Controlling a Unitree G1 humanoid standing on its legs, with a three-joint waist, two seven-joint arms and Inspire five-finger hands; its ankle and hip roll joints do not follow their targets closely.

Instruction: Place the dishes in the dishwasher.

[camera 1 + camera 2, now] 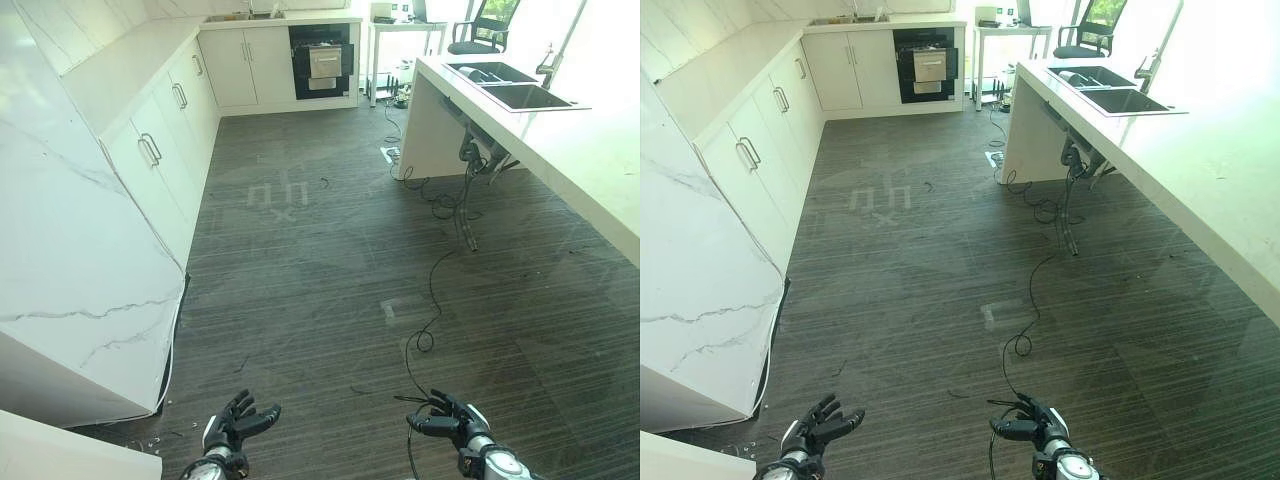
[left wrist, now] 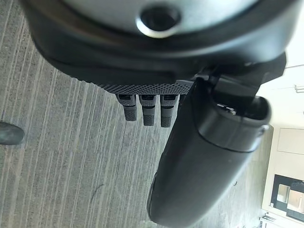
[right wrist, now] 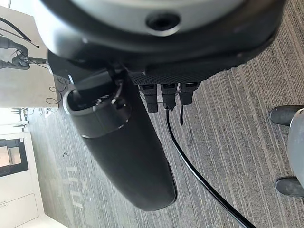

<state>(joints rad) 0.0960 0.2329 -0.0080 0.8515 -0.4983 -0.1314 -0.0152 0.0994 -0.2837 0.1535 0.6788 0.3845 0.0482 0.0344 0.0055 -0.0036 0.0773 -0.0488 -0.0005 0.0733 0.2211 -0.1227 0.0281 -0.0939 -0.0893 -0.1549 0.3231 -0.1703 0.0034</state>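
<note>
Your left hand [image 1: 236, 424] and right hand [image 1: 446, 420] hang spread and empty above the floor [image 1: 320, 290], the dishwasher [image 1: 322, 62] far ahead.

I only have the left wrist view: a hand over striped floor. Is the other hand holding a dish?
Observer: No, the right hand is open and holds nothing, low over the floor.
Operator: Where is the counter?
Observer: An island counter with a sink lies ahead on the right.
Operator: Anything past it?
Observer: An office chair stands beyond its far end.
</note>
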